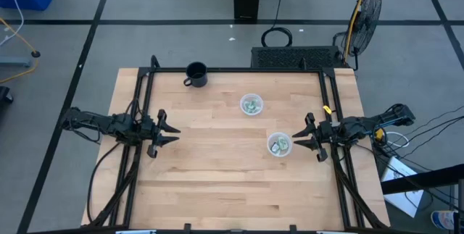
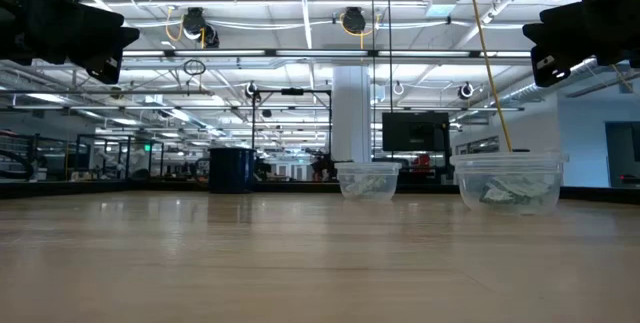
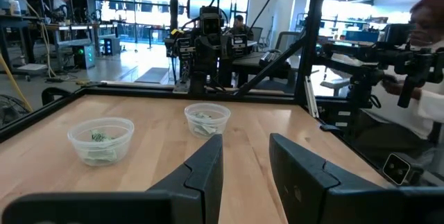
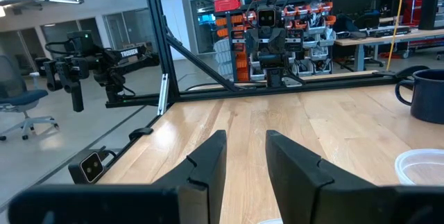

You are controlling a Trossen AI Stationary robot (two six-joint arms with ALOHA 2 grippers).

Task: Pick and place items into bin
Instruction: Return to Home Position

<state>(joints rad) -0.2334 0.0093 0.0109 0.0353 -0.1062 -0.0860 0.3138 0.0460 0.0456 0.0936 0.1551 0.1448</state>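
Green-and-white packets (image 1: 252, 106) are sitting in both clear bins (image 1: 242, 103), so the left gripper (image 1: 174, 134) and right gripper (image 1: 297, 139) are hovering spread, empty, at opposite table (image 1: 217, 183) sides.

1. I read the worktop (image 3: 152, 161) under the left fingers (image 3: 207, 172) as pale planked wood, smooth with a soft sheen.
2. Ahead of those fingers, the near bin (image 3: 78, 141) and far bin (image 3: 191, 113) look like clear glossy plastic.
3. The fingers themselves look like matt black plastic.
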